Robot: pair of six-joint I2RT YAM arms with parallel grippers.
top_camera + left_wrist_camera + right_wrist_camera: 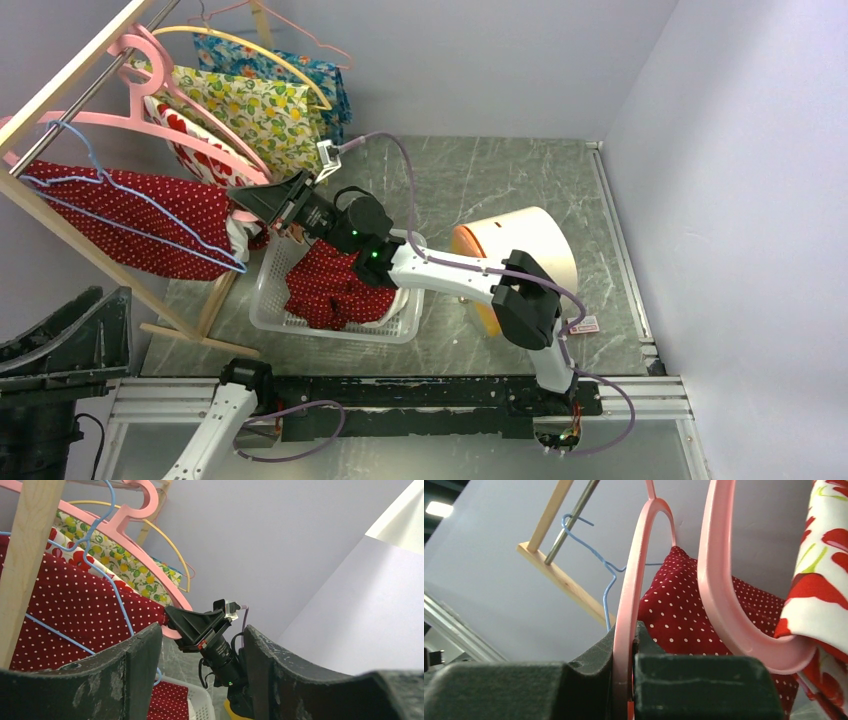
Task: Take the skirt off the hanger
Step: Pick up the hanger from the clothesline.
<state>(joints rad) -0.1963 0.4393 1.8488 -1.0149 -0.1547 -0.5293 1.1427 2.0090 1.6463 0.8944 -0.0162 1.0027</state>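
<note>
Gripping the pink hanger (626,595) — right hand (631,640) is pinching tight on its end. Polka-dot skirt (200,150) is still hanging on it at 10 o'clock, so nothing's coming off yet. Left hand (202,645) is idling partly open, empty — stripping the skirt is remaining.

Grey marbled table (480,180), white basket (335,334), tipped cream tub (540,240), wooden rack base (190,335)
</note>
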